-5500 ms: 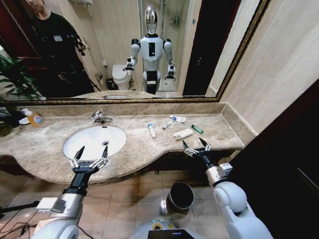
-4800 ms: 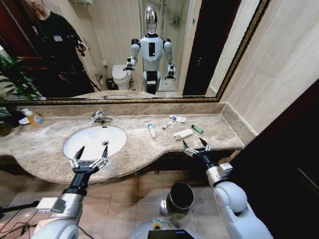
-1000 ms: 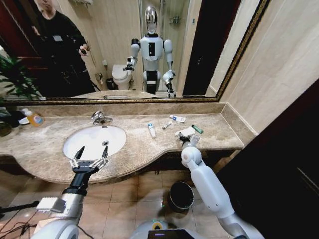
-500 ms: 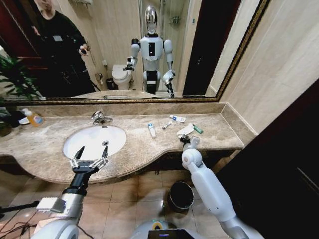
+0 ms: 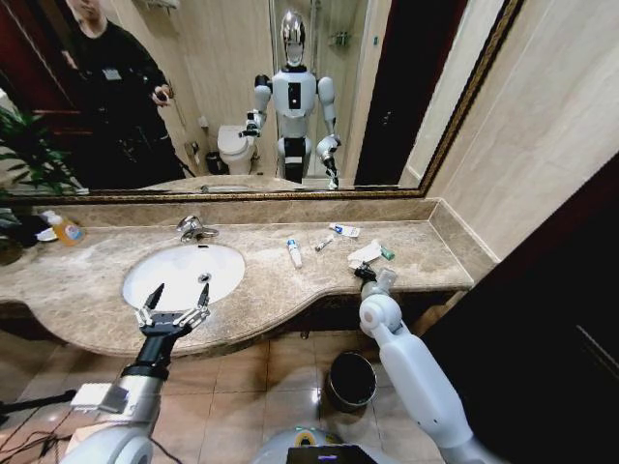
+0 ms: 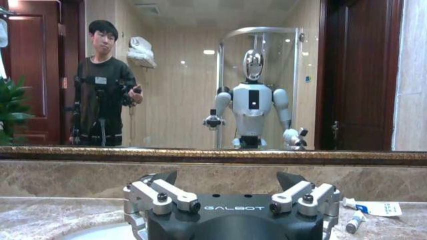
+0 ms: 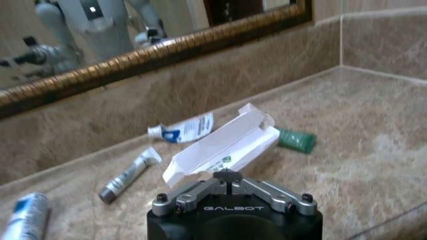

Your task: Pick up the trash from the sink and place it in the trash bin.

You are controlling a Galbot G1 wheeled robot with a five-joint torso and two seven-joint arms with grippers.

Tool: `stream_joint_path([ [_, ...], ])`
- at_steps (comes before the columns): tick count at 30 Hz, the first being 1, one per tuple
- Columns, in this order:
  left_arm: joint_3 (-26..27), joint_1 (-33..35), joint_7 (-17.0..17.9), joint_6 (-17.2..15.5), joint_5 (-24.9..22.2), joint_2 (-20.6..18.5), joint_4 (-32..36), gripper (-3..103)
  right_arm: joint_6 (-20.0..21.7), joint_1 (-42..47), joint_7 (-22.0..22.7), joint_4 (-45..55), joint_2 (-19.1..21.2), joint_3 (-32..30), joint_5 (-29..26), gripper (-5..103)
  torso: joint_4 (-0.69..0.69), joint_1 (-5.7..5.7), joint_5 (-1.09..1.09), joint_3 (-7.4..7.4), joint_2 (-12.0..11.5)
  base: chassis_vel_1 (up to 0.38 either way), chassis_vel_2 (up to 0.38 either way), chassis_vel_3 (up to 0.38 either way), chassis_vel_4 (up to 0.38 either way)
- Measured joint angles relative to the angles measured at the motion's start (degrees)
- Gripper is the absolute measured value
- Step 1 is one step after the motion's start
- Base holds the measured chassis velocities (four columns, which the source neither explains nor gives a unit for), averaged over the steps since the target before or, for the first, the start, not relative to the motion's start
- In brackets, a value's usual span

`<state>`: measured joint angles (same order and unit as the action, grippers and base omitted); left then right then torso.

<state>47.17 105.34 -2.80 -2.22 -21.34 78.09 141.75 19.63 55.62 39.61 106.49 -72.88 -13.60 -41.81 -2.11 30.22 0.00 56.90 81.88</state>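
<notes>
Over the counter's right end: my right gripper (image 7: 229,176) pinched shut on the packet (image 7: 223,145), lifted; bottle (image 5: 294,252), tubes (image 5: 345,230) remain; bin (image 5: 350,380) unfilled; left gripper (image 5: 176,302) spread, empty.

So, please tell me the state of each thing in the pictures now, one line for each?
Right tool: shut on white flat packet.
White flat packet: one end raised off the countertop.
Left tool: open, over the front edge of the sink.
Green tube: lying flat.
White bottle with blue cap: lying on its side.
Trash bin: open, on the floor.
</notes>
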Motion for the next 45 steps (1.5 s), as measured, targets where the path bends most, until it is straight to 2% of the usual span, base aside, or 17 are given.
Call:
stream_joint_path([
  [10,0.0,0.0,0.0,0.0,0.0,0.0,0.0,100,-0.7,6.7,-7.9,9.6,3.5,-3.4,3.6,0,-0.01,0.0,0.0,0.0,0.0,0.0,0.0,0.0,0.0],
  [13,0.0,0.0,0.0,0.0,0.0,0.0,0.0,100,-0.4,13.6,-11.4,15.3,5.1,-5.8,6.0,0,0.01,0.0,0.01,0.0,0.0,0.0,0.0,0.0,0.0],
  [22,0.0,0.0,0.0,0.0,0.0,0.0,0.0,100,0.5,26.3,-10.6,27.7,5.8,-8.7,7.1,0,0.0,0.0,0.0,0.0,0.0,0.0,0.0,0.0,0.0],
  [26,0.0,0.0,0.0,0.0,0.0,0.0,0.0,100,0.2,37.1,-9.9,32.2,4.2,-9.3,11.1,0,0.0,0.0,0.0,0.0,0.0,0.0,0.0,0.0,0.0],
  [30,0.0,0.0,0.0,0.0,0.0,0.0,0.0,100,-0.9,42.1,-9.9,32.9,3.0,-9.0,13.3,0,0.01,-0.01,-0.01,-0.01,0.0,0.0,0.0,0.0,0.0],
  [32,0.0,0.0,0.0,0.0,0.0,0.0,0.0,100,-2.7,45.1,-9.9,32.4,1.6,-8.2,16.2,0,0.0,-0.01,-0.01,-0.01,0.0,0.0,0.0,0.0,0.0],
  [39,0.0,0.0,0.0,0.0,0.0,0.0,0.0,100,-5.5,48.6,-12.0,28.3,-3.3,-7.2,21.1,0,0.0,0.0,-0.01,0.0,0.0,0.0,0.0,0.0,0.0],
  [45,0.0,0.0,0.0,0.0,0.0,0.0,0.0,100,-10.1,47.5,-15.5,16.1,-6.7,-7.3,25.1,0,0.0,0.0,-0.01,0.0,0.0,0.0,0.0,0.0,0.0],
])
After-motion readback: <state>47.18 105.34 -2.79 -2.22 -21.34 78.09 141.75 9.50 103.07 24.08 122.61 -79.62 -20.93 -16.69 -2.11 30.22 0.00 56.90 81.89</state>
